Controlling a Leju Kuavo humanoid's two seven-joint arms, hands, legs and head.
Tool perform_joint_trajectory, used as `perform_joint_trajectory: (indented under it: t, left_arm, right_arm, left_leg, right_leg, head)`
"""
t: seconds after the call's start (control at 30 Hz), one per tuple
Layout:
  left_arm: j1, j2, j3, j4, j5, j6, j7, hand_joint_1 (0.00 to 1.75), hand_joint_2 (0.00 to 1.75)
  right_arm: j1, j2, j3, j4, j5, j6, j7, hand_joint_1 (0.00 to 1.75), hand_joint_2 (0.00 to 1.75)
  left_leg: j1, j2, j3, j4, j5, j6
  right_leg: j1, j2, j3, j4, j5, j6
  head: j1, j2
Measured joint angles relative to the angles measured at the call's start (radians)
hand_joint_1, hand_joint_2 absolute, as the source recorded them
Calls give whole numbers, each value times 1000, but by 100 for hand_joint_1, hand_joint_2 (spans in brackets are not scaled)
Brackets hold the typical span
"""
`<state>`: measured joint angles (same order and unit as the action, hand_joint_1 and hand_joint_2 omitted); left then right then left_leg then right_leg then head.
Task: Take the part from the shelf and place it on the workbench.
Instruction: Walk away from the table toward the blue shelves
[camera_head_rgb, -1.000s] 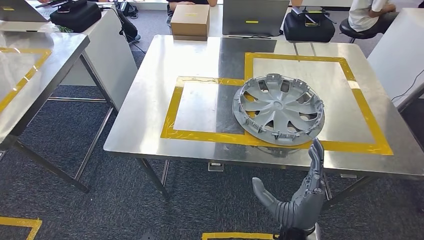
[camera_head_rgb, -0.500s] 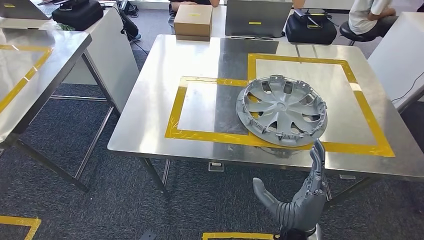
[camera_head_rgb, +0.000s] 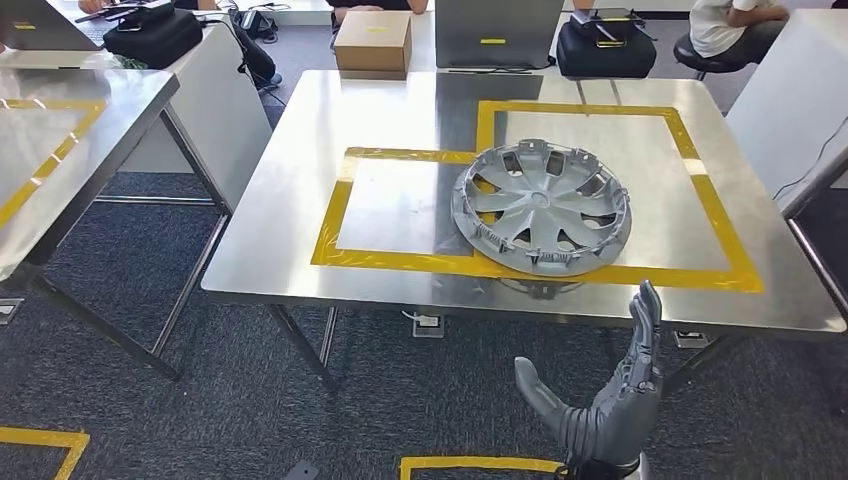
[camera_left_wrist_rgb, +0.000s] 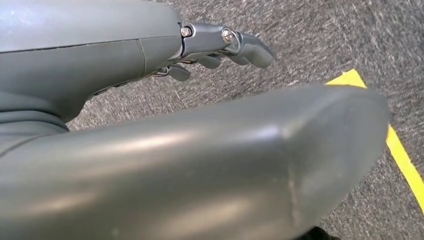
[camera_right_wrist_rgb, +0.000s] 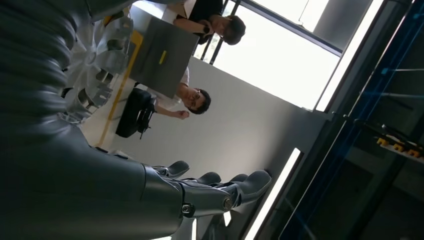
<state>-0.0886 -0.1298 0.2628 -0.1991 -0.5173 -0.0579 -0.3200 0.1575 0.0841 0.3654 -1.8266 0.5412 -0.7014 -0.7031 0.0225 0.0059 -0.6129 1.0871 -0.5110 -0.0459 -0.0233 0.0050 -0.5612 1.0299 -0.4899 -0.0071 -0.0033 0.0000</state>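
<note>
The part, a silver-grey wheel cover (camera_head_rgb: 540, 208), lies flat on the steel workbench (camera_head_rgb: 290, 240), across the yellow tape outlines. My right hand (camera_head_rgb: 605, 405) is raised below the workbench's near edge, apart from the wheel cover, fingers straight and spread, holding nothing. In the right wrist view the same hand (camera_right_wrist_rgb: 200, 192) points upward with the wheel cover (camera_right_wrist_rgb: 95, 65) beyond it. In the left wrist view my left hand (camera_left_wrist_rgb: 150, 125) hangs over the carpet, its fingers (camera_left_wrist_rgb: 220, 45) loosely extended and holding nothing.
A second steel table (camera_head_rgb: 60, 130) stands to the left across a carpeted gap. A cardboard box (camera_head_rgb: 372, 45), a grey laptop (camera_head_rgb: 490, 35) and black bags (camera_head_rgb: 610, 50) sit behind the workbench, where people are seated. Yellow tape (camera_head_rgb: 480, 465) marks the floor near my feet.
The whole picture has shifted slightly, so the camera moved. The wheel cover stays where it lay on the workbench, and my right hand stays spread below the edge.
</note>
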Motion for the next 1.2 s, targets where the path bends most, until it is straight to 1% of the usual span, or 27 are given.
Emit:
perform_joint_trajectory:
  t: [0.07, 0.1, 0.13, 0.17, 0.2, 0.27, 0.3, 0.33, 0.43, 0.47, 0.5, 0.6, 0.63, 0.67, 0.7, 0.73, 0.8, 0.83, 0.87, 0.93, 0.97, 1.0, 1.03, 1.1, 1.13, 1.17, 1.2]
  left_arm:
    - [0, 0, 0, 0, -1, 0, 0, 0, 0]
    - [0, 0, 0, 0, -1, 0, 0, 0, 0]
    - [1, 0, 0, 0, -1, 0, 0, 0, 0]
    - [1, 0, 0, 0, -1, 0, 0, 0, 0]
    - [0, 0, 0, 0, -1, 0, 0, 0, 0]
    - [-1, 1, 0, 0, -1, 0, -1, 0, 0]
    - [-2, 2, 0, -1, -1, 0, -2, 0, 0]
    - [-3, 2, 0, -1, -2, 0, -3, 0, 0]
    - [-3, 1, 0, -2, -2, 1, -5, 0, 0]
    - [-3, 1, 0, -2, -3, 1, -5, 0, 0]
    - [-2, 1, 0, -2, -3, 1, -6, 0, 0]
    - [-1, 1, 0, -2, -3, 2, -9, 0, 0]
    - [0, 1, 0, -2, -3, 2, -11, 0, 0]
    - [1, 1, 0, -2, -3, 2, -12, 0, 0]
    - [2, 1, 0, -2, -3, 2, -13, 0, 0]
    - [2, 1, 0, -2, -3, 2, -14, 0, 0]
    - [2, 0, 0, -2, -3, 3, -15, 0, 0]
    - [2, -1, 0, -2, -3, 3, -16, 0, 0]
    - [2, -2, 0, -2, -3, 4, -17, 0, 0]
    - [3, -2, 0, -1, -3, 5, -17, 0, 0]
    - [3, -2, 0, -1, -3, 5, -18, 0, 0]
    - [4, -1, 0, -1, -3, 5, -18, 0, 0]
    - [4, -1, 0, 0, -3, 5, -18, 0, 0]
    - [5, -1, 0, 0, -3, 5, -18, 0, 0]
    - [5, -1, 0, 0, -3, 5, -18, 0, 0]
    - [5, -1, 0, 0, -3, 5, -18, 0, 0]
    - [5, -1, 0, 1, -3, 5, -18, 0, 0]
  right_arm:
    - [1, 0, -1, 0, 0, 0, 0, 0, 175]
    - [1, 1, -1, 0, 0, 1, 0, 0, 175]
    - [1, 1, -1, 0, 0, 1, 0, 0, 175]
    - [1, 1, -1, 0, 0, 1, 0, 0, 175]
    - [1, 1, -2, 0, 0, 1, 0, 0, 175]
    - [2, 1, -2, 0, 0, 1, 0, 0, 175]
    - [2, 1, -3, -1, 0, 1, 0, 0, 175]
    - [2, 1, -3, -1, 0, 1, 0, 0, 175]
    - [3, 2, -4, -2, 1, 1, -1, 0, 175]
    - [4, 2, -5, -2, 2, 1, -1, 0, 175]
    - [5, 2, -5, -2, 2, 0, -1, 0, 175]
    - [6, 2, -6, -2, 3, 0, 0, 0, 175]
    - [7, 2, -6, -1, 3, 0, 0, 0, 175]
    - [7, 2, -6, -1, 3, 0, 0, 0, 175]
    - [7, 2, -6, -1, 2, 0, 0, 0, 175]
    - [7, 2, -6, -1, 2, 0, 0, 0, 175]
    - [6, 2, -6, -2, 2, 0, 0, 0, 175]
    - [6, 2, -6, -2, 2, 0, 0, 0, 175]
    - [5, 2, -6, -2, 1, 0, 0, 0, 175]
    - [6, 3, -7, -2, 0, 0, 0, 0, 175]
    - [5, 3, -7, -2, -1, 0, 0, 0, 175]
    - [5, 4, -7, -2, -2, 0, 0, 0, 175]
    - [6, 4, -7, -2, -2, 0, 0, 0, 175]
    - [6, 5, -7, -2, -2, 0, 0, 0, 175]
    - [7, 5, -7, -2, -2, 0, 0, 0, 175]
    - [7, 5, -7, -2, -2, 1, 0, 0, 175]
    - [7, 5, -7, -2, -2, 1, 0, 0, 175]
  left_leg:
    - [0, -1, -45, 121, -85, -3]
    - [-1, -2, -63, 181, -116, -3]
    - [-1, -2, -68, 216, -130, -2]
    - [-2, -2, -54, 215, -123, 0]
    - [-2, -2, -20, 174, -101, 3]
    - [-6, -3, 77, 32, -57, 13]
    - [-9, -5, 111, -21, -43, 16]
    - [-12, -6, 127, -53, -38, 21]
    - [-16, -6, 112, -65, -23, 40]
    - [-14, -3, 105, -67, -14, 49]
    - [-12, -1, 95, -69, -4, 57]
    - [-11, 5, 55, -69, 29, 67]
    - [-12, 6, 41, -67, 39, 67]
    - [-12, 7, 26, -64, 50, 66]
    - [-12, 8, 12, -61, 59, 65]
    - [-12, 8, -2, -57, 68, 62]
    - [-14, 8, -20, -51, 83, 54]
    - [-14, 8, -24, -50, 90, 48]
    - [-14, 8, -25, -51, 98, 42]
    - [-12, 7, -27, -57, 114, 28]
    - [-11, 6, -32, -53, 106, 22]
    - [-11, 3, -42, -34, 81, 17]
    - [-9, 1, -57, 6, 38, 14]
    - [-9, -1, -91, 129, -57, 6]
    - [-8, -1, -99, 185, -80, 4]
    - [-7, -1, -93, 215, -79, 2]
    - [-6, -1, -69, 210, -59, 1]
  right_leg:
    - [3, -1, -18, 0, 14, -9]
    - [5, -1, -29, 1, 21, -10]
    - [7, -1, -39, 2, 28, -11]
    - [9, 0, -49, 3, 35, -10]
    - [10, 0, -58, 4, 42, -8]
    - [12, 1, -70, 6, 55, -1]
    - [12, 1, -72, 5, 61, 4]
    - [12, 0, -73, 5, 67, 11]
    - [10, 0, -75, 1, 81, 32]
    - [9, 0, -80, 10, 67, 37]
    - [9, 0, -91, 38, 34, 42]
    - [7, -1, -140, 210, -106, 53]
    - [7, -1, -145, 257, -122, 56]
    - [8, -1, -135, 274, -115, 57]
    - [8, -1, -108, 256, -91, 56]
    - [8, -1, -62, 204, -64, 53]
    - [12, -2, 42, 61, -52, 41]
    - [16, -2, 76, 9, -58, 34]
    - [20, -2, 88, -18, -66, 26]
    - [20, -2, 79, -27, -51, 11]
    - [19, -3, 70, -30, -40, 3]
    - [16, -5, 58, -33, -27, -5]
    - [14, -6, 44, -36, -13, -10]
    - [13, -6, 14, -35, 10, -14]
    - [14, -7, -1, -34, 21, -13]
    - [13, -7, -17, -32, 33, -11]
    - [13, -8, -32, -30, 43, -8]
  head:
    - [-5, 0]
    - [-6, 0]
    - [-7, 0]
    - [-8, 0]
    - [-8, 0]
    - [-9, 0]
    - [-9, 0]
    - [-9, 0]
    - [-9, 0]
    - [-8, 0]
    - [-7, 0]
    - [-1, 0]
    - [0, 0]
    - [1, 0]
    - [2, 0]
    - [2, 0]
    - [3, 0]
    - [3, 0]
    - [3, 0]
    - [5, 0]
    - [5, 0]
    - [3, 0]
    - [1, 0]
    - [-5, 0]
    - [-6, 0]
    - [-7, 0]
    - [-7, 0]
